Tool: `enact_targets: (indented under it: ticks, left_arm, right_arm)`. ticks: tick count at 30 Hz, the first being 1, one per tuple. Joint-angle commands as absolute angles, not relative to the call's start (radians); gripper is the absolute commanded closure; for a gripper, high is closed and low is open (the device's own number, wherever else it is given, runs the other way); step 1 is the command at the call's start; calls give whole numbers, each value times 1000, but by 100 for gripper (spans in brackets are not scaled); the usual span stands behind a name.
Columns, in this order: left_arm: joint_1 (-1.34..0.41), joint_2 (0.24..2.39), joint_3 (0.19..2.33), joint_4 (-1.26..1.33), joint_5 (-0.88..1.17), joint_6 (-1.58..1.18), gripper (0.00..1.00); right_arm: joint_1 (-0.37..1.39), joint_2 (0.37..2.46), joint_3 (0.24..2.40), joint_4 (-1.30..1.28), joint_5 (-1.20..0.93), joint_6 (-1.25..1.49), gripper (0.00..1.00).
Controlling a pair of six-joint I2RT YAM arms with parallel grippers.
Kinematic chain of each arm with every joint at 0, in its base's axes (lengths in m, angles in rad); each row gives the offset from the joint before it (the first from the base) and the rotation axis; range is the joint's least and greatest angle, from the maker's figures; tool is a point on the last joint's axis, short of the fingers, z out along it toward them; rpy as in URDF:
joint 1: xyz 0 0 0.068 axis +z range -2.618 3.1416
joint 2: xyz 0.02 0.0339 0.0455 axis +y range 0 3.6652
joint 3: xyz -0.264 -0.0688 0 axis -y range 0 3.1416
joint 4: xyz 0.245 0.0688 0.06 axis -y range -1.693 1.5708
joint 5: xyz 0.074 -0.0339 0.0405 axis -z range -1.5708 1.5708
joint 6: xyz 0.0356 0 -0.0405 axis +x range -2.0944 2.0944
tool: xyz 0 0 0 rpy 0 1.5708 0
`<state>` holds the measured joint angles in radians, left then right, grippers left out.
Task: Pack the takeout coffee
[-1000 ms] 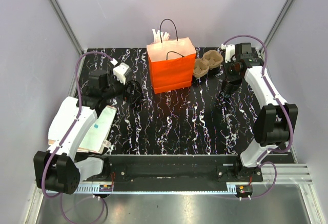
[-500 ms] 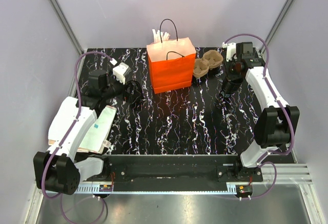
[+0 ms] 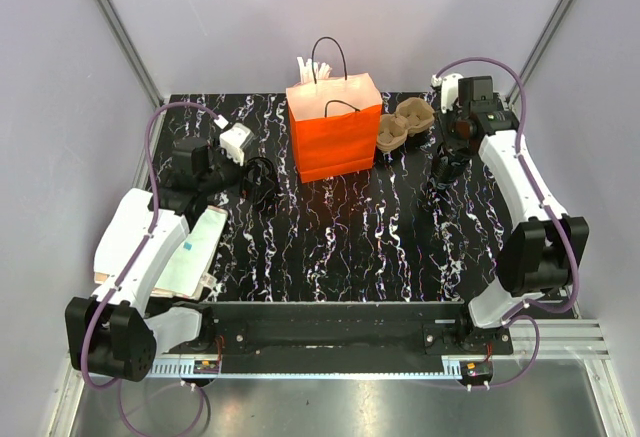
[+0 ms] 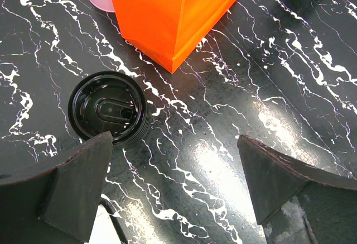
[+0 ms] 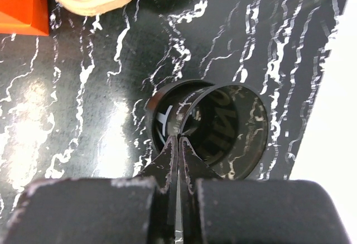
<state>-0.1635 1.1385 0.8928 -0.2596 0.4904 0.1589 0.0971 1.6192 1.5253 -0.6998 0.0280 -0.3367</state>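
Marbled table (image 3: 330, 247); orange bag (image 3: 333, 142) at 12. My right gripper (image 5: 177, 143) has risen slightly, pinched tight on the takeout coffee (image 5: 237, 121) rim at 3 o'clock, probably coming off the cup stack (image 5: 158, 110). Left gripper (image 4: 174, 143) spread wide, empty.

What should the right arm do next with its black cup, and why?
Probably lift the black cup a little higher. The right tool is pinched shut on its rim, but the cup overlaps the cup stack below, so it may not be free to carry away yet.
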Motion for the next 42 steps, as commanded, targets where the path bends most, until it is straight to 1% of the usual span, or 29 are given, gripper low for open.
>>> enact_targets:
  ticks: [1, 8, 20, 27, 34, 42]
  left_arm:
    - [-158, 1106, 893, -202, 517, 155, 1]
    - [-156, 1104, 893, -203, 517, 155, 1]
    - [-153, 1100, 891, -199, 517, 152, 1]
    - [-153, 1100, 890, -192, 508, 147, 1]
    - [-150, 1097, 887, -186, 494, 141, 1]
    - [-137, 1101, 884, -160, 433, 114, 1]
  right_arm:
    - [124, 1580, 1574, -660, 103, -368, 100]
    - [158, 1557, 1601, -661, 186, -397, 100]
    - [163, 1526, 1620, -664, 253, -434, 100]
    - [202, 1486, 1643, -666, 328, -485, 100]
    - [288, 1440, 1658, -670, 431, -526, 100]
    - [460, 1362, 1606, -696, 505, -549, 100]
